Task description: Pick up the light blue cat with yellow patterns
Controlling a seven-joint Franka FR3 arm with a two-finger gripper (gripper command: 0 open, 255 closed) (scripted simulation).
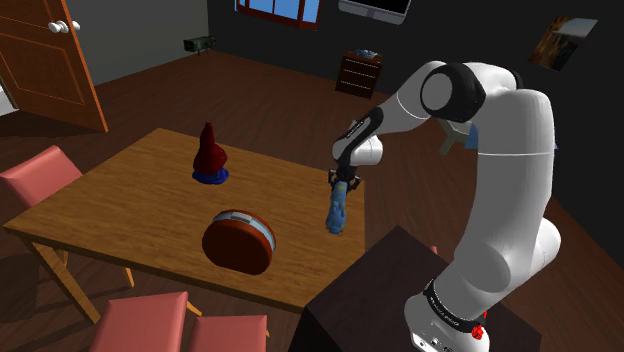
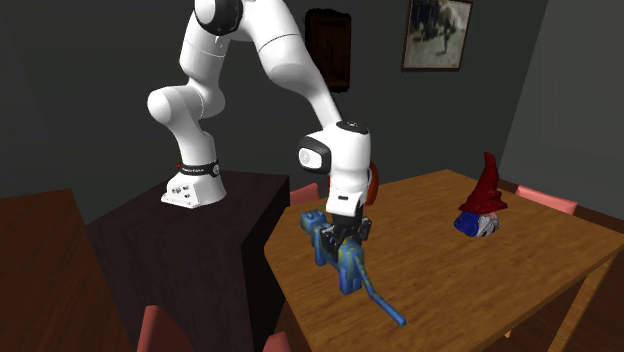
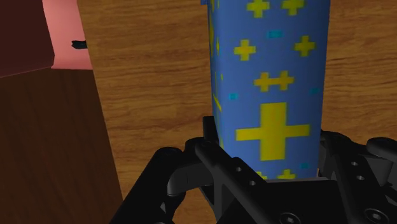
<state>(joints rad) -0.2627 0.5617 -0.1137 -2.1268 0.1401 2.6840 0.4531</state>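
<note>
My hand (image 2: 346, 230) is clamped on the blue cat (image 3: 270, 70), its yellow-crossed body squeezed between my fingers. I grip mid-body, probably for balance. I cannot tell whether it has cleared the table (image 2: 500, 265) beneath.

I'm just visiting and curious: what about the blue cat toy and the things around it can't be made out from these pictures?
1. The cat and its head: cut off by the picture's edge in the wrist view, too small in the shoulder view.
2. Whether its tail touches the table: the second exterior view's angle does not settle it.
3. What the round reddish object is: unclear in the shoulder view, mostly behind the arm in the second exterior view.
</note>
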